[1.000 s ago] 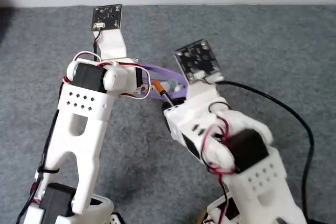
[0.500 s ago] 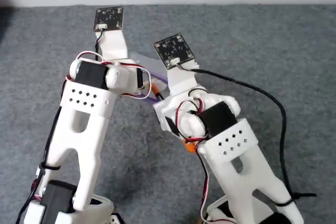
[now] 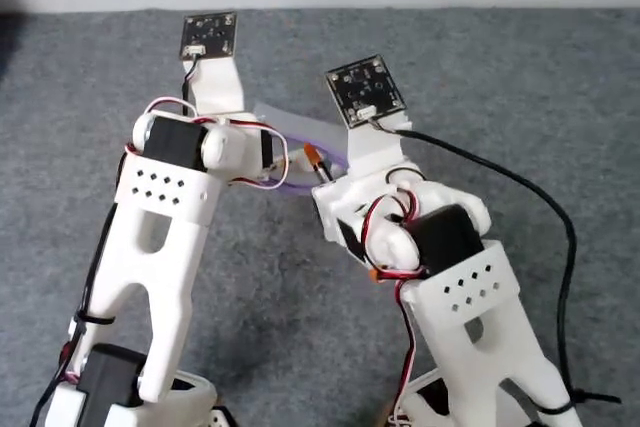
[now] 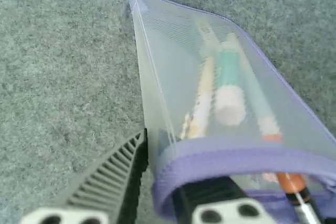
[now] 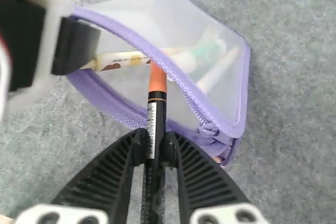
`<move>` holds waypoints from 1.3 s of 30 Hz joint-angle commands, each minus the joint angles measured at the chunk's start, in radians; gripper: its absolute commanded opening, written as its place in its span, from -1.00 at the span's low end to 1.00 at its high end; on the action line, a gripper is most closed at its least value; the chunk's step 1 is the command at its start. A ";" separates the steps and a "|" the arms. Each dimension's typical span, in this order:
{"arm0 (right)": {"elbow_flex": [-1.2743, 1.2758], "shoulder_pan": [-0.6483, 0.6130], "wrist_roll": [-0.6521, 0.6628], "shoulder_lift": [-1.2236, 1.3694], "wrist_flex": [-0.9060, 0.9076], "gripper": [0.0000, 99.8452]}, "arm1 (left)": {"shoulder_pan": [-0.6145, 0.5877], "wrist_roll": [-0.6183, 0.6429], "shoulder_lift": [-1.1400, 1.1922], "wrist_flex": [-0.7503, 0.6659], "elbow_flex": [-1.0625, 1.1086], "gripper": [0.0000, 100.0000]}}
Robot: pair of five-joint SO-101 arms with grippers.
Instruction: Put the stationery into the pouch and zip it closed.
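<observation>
High view: left arm (image 3: 160,217) and right arm (image 3: 450,277) are both leaning in over the grey mat (image 3: 530,87), wrists close together. The pouch (image 3: 290,125) is held up between them, mostly covered by the wrists. The orange end of a pen (image 3: 313,156) is showing at the pouch mouth, just beside the right wrist. Left wrist view: the left gripper (image 4: 157,190) is pinching the purple rim of the pouch, one finger inside the mouth and the ribbed one outside, closed narrow on the wall. The pouch is translucent mesh and is held up off the mat with its far corner pointing away. Inside it, a teal-and-white stick (image 4: 229,85) and a yellowish pencil (image 4: 201,100) are lying side by side along its length. The pen's orange tip is sitting at the rim, near the inner finger. Right wrist view: the right gripper (image 5: 154,148) is clamping the pen's black barrel, fingers tight on both sides. The pen is pointing straight ahead, its orange end crossing the open zipper edge into the mouth and touching the pencil there. The zipper pull (image 5: 208,128) is sitting at the near corner of the pouch, zipper open. The left gripper is holding the rim on the opposite side.
</observation>
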 commanded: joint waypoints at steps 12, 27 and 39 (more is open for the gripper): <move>-0.057 -0.012 -0.005 0.077 -0.076 -0.98 | 0.032 -0.026 -0.021 -0.003 -0.013 -0.93; -0.537 -0.008 -0.118 0.407 0.249 -0.53 | 0.043 -0.026 -0.021 -0.003 -0.010 -0.93; -0.697 -0.004 -0.107 0.390 0.369 -0.86 | 0.041 -0.026 -0.021 -0.006 -0.010 -0.93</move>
